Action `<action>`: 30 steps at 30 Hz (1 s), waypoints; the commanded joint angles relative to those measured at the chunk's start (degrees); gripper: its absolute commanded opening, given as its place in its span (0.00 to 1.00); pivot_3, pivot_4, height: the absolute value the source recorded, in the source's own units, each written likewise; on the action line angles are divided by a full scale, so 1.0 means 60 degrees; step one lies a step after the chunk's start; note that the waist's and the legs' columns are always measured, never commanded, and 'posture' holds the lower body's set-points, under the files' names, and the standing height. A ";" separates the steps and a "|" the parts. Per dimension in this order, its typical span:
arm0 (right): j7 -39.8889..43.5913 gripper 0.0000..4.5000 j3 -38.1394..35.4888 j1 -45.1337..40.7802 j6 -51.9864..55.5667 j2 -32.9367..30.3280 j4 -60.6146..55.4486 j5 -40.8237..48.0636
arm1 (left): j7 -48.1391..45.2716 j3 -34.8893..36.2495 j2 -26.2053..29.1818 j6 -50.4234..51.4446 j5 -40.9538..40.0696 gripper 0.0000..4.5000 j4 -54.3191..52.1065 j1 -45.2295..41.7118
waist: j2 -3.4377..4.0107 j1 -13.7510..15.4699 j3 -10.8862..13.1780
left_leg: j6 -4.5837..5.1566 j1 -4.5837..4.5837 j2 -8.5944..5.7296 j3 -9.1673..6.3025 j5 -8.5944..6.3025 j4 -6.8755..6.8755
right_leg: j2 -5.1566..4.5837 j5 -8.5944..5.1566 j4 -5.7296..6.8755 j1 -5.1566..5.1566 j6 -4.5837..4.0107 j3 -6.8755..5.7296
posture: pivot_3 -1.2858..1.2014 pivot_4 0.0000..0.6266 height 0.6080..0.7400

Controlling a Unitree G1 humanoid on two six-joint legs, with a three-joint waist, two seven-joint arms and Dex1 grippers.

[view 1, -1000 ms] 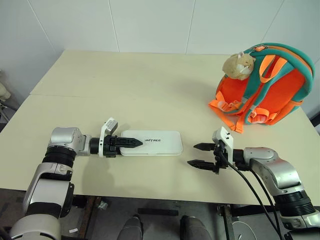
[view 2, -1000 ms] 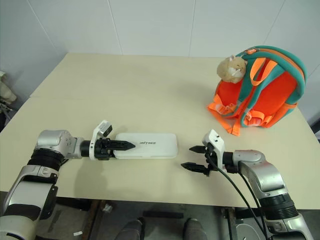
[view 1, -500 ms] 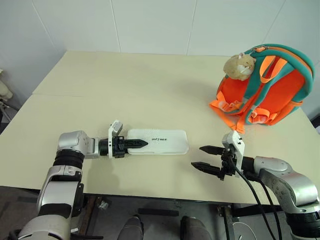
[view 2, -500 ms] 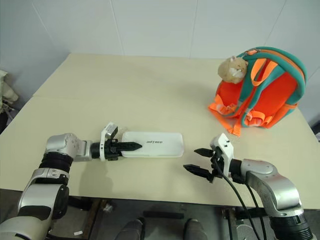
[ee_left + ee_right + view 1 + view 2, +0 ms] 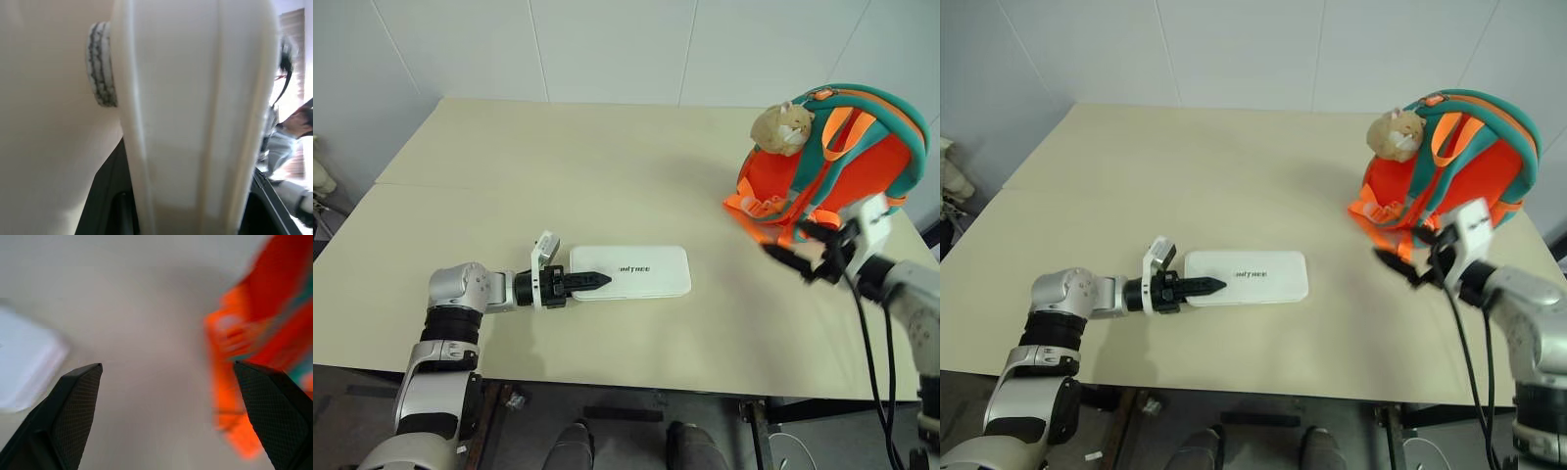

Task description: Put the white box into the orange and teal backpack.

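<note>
White box [image 5: 629, 271] is held just above the bench [image 5: 607, 176] with our left pincer [image 5: 592, 281] clamped on its end, our right pincer [image 5: 795, 247] gaping wide beside the closed-looking orange and teal backpack [image 5: 842, 181], so we are judging stowing undone.

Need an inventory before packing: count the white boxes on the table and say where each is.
1. The white box is held just above the table near the front edge, its left end clamped by the left gripper. The orange and teal backpack could hide others.
</note>
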 commanded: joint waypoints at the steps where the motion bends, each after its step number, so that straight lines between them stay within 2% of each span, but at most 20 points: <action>1: -0.0247 1.00 0.0124 -0.0910 -0.0830 -0.0209 0.1174 -0.0632 | -0.0089 0.0157 0.0194 -0.0330 -0.0315 0.31 -0.0757 0.0349 | 0.0001 -0.0042 -0.0001 | -0.0001 0.0002 0.0000 0.0001 0.0000 -0.0012 | 0.0000 -0.0001 0.0003 -0.0002 0.0001 0.0000 | 0.52 0.24 1.00; 5: -0.0167 1.00 0.0477 -0.1689 -0.0724 -0.0411 0.1864 -0.1015 | 0.0009 0.0369 0.0439 -0.0222 -0.0517 0.31 -0.1429 0.0974 | 0.0001 -0.0079 0.0000 | -0.0009 0.0006 0.0003 0.0009 -0.0002 -0.0032 | 0.0000 -0.0005 0.0019 -0.0016 0.0009 0.0008 | 0.52 0.24 1.00; 9: 0.0028 1.00 0.0244 -0.1568 -0.0386 -0.0759 0.1595 -0.0877 | 0.0076 0.0601 0.0752 -0.0016 -0.0843 0.31 -0.2060 0.1597 | 0.0002 -0.0052 0.0000 | -0.0041 -0.0002 -0.0002 0.0010 0.0009 -0.0038 | 0.0000 -0.0023 0.0015 -0.0019 0.0028 0.0016 | 0.52 0.24 1.00; 16: -0.0142 1.00 0.0578 -0.2144 -0.0677 -0.0831 0.2504 -0.1349 | 0.0228 0.0719 0.0849 -0.0027 -0.1147 0.31 -0.2407 0.1926 | 0.0002 -0.0030 0.0000 | -0.0006 0.0001 -0.0001 0.0020 -0.0015 -0.0015 | 0.0000 -0.0021 0.0015 -0.0015 0.0024 0.0019 | 0.52 0.24 1.00; 17: -0.0149 1.00 0.0675 -0.2291 -0.0248 -0.0991 0.2567 -0.1413 | 0.0165 0.0613 0.0937 0.0027 -0.1196 0.31 -0.2627 0.2034 | 0.0002 -0.0044 0.0000 | -0.0005 0.0000 -0.0001 0.0024 -0.0014 -0.0011 | 0.0000 -0.0021 0.0014 -0.0015 0.0024 0.0022 | 0.52 0.24 1.00; 20: -0.0046 1.00 0.0235 -0.2306 0.0038 -0.1174 0.2364 -0.1061 | 0.0150 0.0506 0.1086 -0.0037 -0.1243 0.31 -0.2890 0.2249 | 0.0005 -0.0074 0.0002 | -0.0005 0.0004 0.0001 0.0030 -0.0014 -0.0013 | 0.0000 -0.0022 0.0017 -0.0017 0.0021 0.0031 | 0.52 0.24 1.00; 23: -0.0128 1.00 0.0214 -0.2384 -0.0345 -0.0987 0.2687 -0.1094 | 0.0192 0.0504 0.1082 -0.0182 -0.1235 0.31 -0.2786 0.2253 | 0.0005 -0.0064 0.0002 | -0.0002 0.0004 0.0000 0.0030 -0.0016 -0.0015 | 0.0001 -0.0022 0.0017 -0.0017 0.0021 0.0031 | 0.52 0.24 1.00; 27: -0.0188 1.00 0.0765 -0.3595 -0.1337 -0.0099 0.4433 -0.1449 | 0.0227 0.0430 0.0938 -0.0492 -0.1135 0.31 -0.2423 0.1935 | 0.0005 -0.0220 0.0002 | -0.0001 0.0012 0.0001 0.0047 -0.0016 -0.0005 | 0.0000 -0.0019 0.0014 -0.0013 0.0023 0.0043 | 0.52 0.24 1.00; 30: 0.0426 1.00 0.1297 -0.5020 -0.2048 0.0684 0.6173 -0.1645 | 0.0198 0.0394 0.0900 -0.0639 -0.1166 0.31 -0.2249 0.1693 | 0.0006 -0.0325 0.0003 | 0.0002 0.0024 0.0001 0.0059 -0.0007 -0.0007 | 0.0001 -0.0011 0.0017 -0.0011 0.0026 0.0062 | 0.52 0.24 1.00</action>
